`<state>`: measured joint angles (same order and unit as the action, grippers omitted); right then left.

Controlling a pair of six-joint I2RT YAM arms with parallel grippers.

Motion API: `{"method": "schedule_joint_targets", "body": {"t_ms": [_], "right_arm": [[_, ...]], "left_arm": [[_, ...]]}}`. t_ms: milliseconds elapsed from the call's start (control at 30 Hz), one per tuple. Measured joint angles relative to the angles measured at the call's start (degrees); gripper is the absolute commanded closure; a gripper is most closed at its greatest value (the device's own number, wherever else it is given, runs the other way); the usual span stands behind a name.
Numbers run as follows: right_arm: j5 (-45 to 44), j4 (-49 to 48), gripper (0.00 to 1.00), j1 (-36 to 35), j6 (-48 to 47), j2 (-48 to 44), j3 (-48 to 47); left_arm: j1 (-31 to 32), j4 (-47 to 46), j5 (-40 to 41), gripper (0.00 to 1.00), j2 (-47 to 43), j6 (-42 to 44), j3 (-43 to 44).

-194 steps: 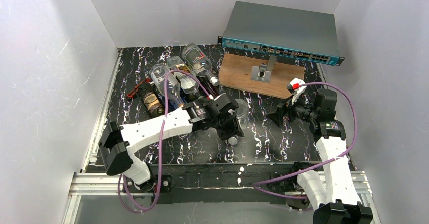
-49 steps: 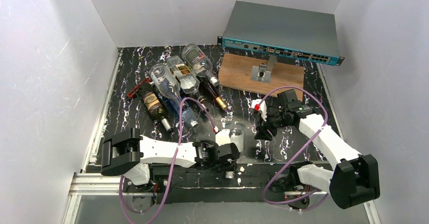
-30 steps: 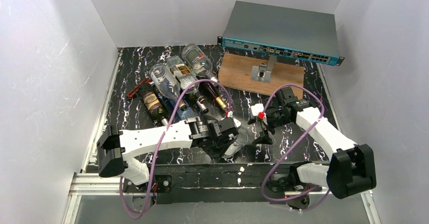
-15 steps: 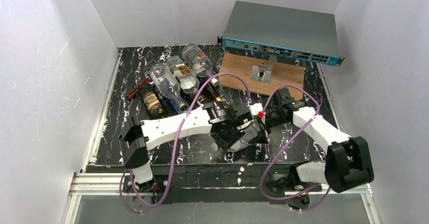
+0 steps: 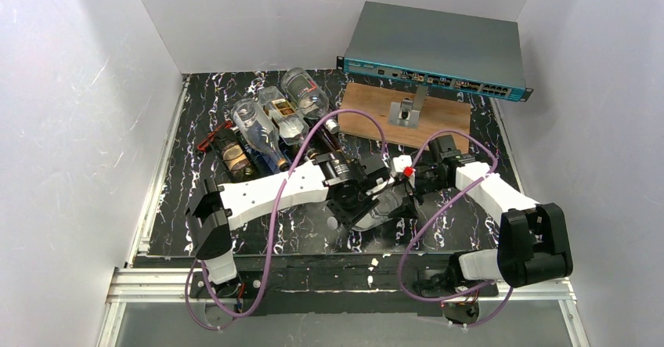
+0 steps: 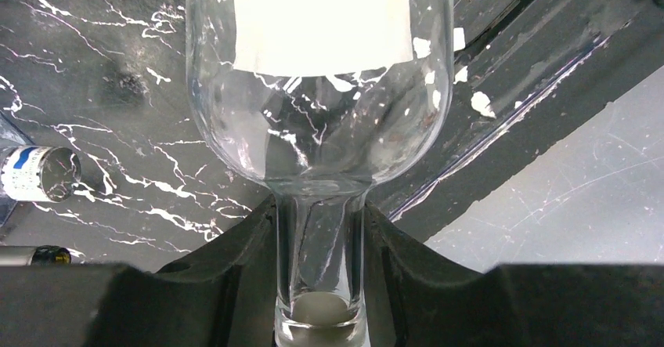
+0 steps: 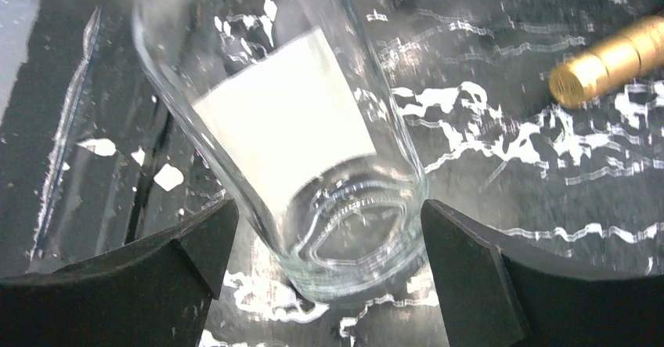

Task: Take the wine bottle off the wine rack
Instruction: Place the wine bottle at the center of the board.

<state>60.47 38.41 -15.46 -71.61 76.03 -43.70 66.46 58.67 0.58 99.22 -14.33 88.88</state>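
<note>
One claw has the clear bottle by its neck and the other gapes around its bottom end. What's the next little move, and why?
Probably the right gripper should close on the base of the clear bottle. Its jaws stand open on either side of that base, while the left gripper is shut on the neck, so this looks like a handover.

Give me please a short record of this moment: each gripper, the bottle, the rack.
left gripper: shut on the neck of the clear bottle
right gripper: open, one finger each side of the bottle's base
clear bottle: off the wine rack, between the two arms
wine rack: far left, other bottles lie on it
</note>
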Motion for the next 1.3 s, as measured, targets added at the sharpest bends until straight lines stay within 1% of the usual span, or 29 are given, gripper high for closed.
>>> {"method": "schedule_joint_targets", "body": {"t_ms": [167, 333, 567, 900, 1067, 1300], "right_arm": [[-2.6, 1.3, 0.04, 3.3, -0.9, 0.2, 0.1], [-3.5, 1.7, 0.06, 3.5, -0.8, 0.7, 0.4], [-4.0, 1.4, 0.06, 3.5, -0.6, 2.1, 0.4], [-5.4, 1.6, 0.06, 3.5, 1.2, 4.4, 0.4], [-5.6, 1.6, 0.06, 3.7, 2.1, 5.1, 0.4], [-5.9, 1.5, 0.06, 4.6, 3.3, 6.1, 0.3]], "left_arm": [[-0.9, -1.8, -1.1, 1.0, -1.0, -0.1, 0.0], [-2.8, -1.9, -4.0, 1.0, -1.3, -2.3, 0.0], [-4.3, -1.9, -7.7, 1.0, -1.3, -8.0, 0.3], [-4.5, -1.5, -7.6, 1.0, -1.0, -13.7, 2.5], [-4.5, -0.8, -7.0, 1.0, -0.3, -14.9, 3.7], [-4.5, -0.2, -5.4, 0.97, 1.1, -15.6, 6.2]]}}
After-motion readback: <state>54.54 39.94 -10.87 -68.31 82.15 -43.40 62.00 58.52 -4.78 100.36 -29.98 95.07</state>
